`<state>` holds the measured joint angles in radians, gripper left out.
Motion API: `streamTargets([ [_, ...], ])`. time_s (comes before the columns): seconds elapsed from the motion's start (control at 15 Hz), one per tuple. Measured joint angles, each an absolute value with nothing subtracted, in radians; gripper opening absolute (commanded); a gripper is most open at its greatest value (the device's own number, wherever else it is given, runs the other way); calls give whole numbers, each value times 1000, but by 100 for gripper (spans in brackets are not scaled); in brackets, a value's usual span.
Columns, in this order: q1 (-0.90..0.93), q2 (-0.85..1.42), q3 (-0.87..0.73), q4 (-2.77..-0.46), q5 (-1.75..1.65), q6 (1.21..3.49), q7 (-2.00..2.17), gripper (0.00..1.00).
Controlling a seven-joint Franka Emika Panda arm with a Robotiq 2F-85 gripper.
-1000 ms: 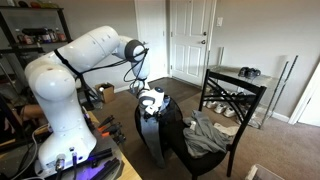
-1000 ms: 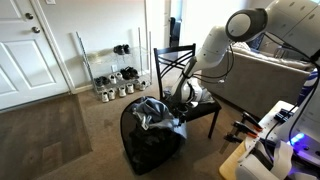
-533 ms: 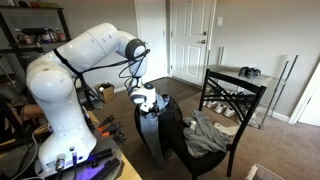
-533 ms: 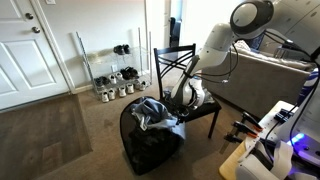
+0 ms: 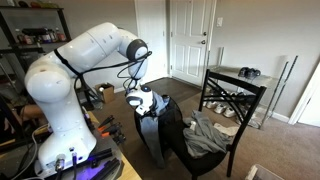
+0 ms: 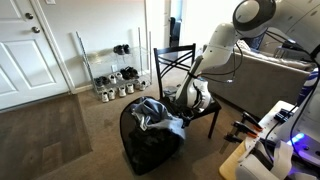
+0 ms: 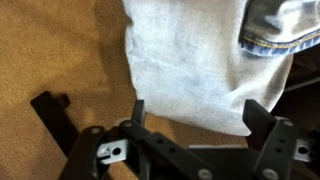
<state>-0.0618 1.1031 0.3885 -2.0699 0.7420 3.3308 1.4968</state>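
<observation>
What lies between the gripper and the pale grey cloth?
Nothing; the wrist view shows the gripper, jaws open, directly over the cloth, the stretch bare.

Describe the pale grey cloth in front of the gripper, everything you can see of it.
The pale grey cloth looks like soft woven fabric, smooth with faint creases. It shows as a flat panel, its straight left edge against tan carpet. Blue denim with yellow stitching overlaps its upper right corner. The open gripper flanks its lower edge with its fingers; contact is unclear.
</observation>
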Motion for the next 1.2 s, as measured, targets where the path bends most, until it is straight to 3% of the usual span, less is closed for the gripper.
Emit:
streamTargets([
  [0.53,-93,1108,354,-2056,779,3326,1518,100],
  [1.2,-36,1190,287,-1860,777,3176,1518,100],
])
